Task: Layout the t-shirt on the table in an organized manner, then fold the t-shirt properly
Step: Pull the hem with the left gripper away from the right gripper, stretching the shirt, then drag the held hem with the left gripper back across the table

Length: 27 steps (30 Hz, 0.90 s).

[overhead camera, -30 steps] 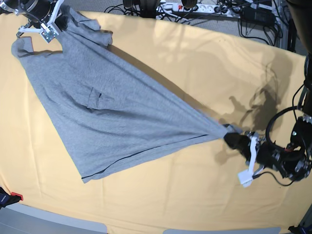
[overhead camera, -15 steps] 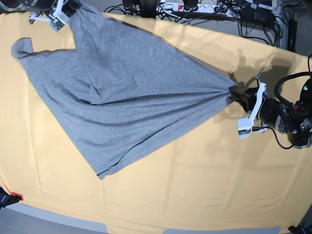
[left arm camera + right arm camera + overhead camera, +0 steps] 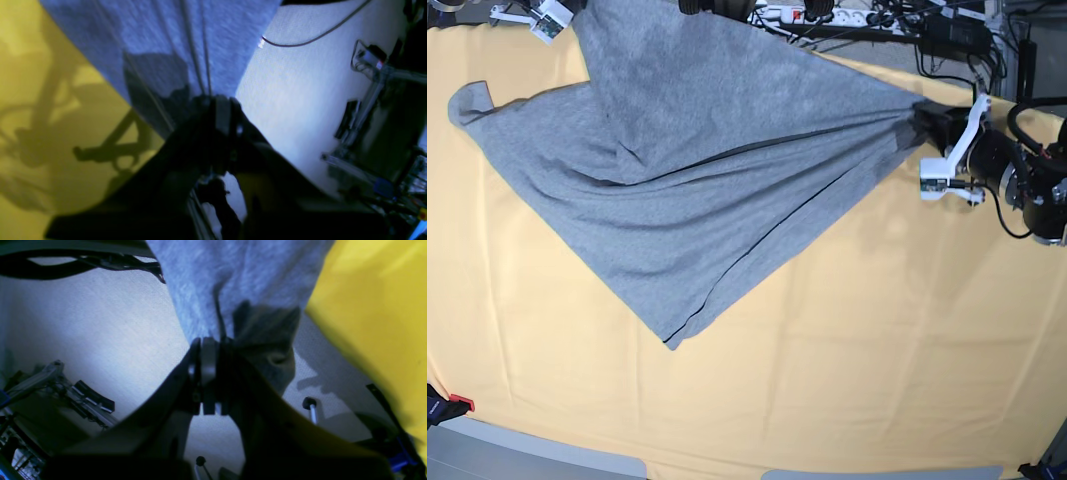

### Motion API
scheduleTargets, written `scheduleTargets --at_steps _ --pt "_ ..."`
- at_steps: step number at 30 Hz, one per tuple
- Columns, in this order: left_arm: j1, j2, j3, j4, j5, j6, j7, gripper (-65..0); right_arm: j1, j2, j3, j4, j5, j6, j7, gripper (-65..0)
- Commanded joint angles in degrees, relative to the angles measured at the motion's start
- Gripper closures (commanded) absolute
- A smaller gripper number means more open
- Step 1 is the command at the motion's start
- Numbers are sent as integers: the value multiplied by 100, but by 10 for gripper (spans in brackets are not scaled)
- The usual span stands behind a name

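Two arms hold the t-shirt [image 3: 687, 170] stretched between them above the worktop [image 3: 847, 360]. Left gripper [image 3: 924, 115], on the base view's right near the far edge, has its fingers [image 3: 223, 113] clamped on a bunched corner of the grey fabric; taut creases fan out from that pinch. Right gripper [image 3: 208, 346] sits at the far left corner, mostly cut off at the top of the base view; wrist view shows its fingers [image 3: 207, 360] pressed together on a fold of the shirt, cloth hanging past them. Shirt spans the far part of the yellow-orange worktop, upper portion lifted and pulled into a ridge between the two grips, lower portion draped down onto the surface, ending in a point near the middle. One sleeve [image 3: 469, 100] lies flat at the left edge. Plain grey side up, no lettering visible. Cables and a power strip [image 3: 827, 15] lie behind the worktop's far edge.
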Motion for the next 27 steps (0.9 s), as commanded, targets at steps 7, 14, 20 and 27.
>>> scheduleTargets --at_steps 7,14,20,27 --pt "-87 -219 -81 138 -64 -28 56 -135 -87 52 35 70 48 13 2 -131" --pt "-535 -197 -81 140 -64 -28 -48 -418 63 50 35 70 44 9 92 -334" --pt "-1134 503 -85 42 439 98 -529 -418 382 52 35 70 42 -212 754 -334" --pt "-1145 1974 -87 -739 1945 597 -1491 -418 645 50 35 70 -251 -289 1012 -334"
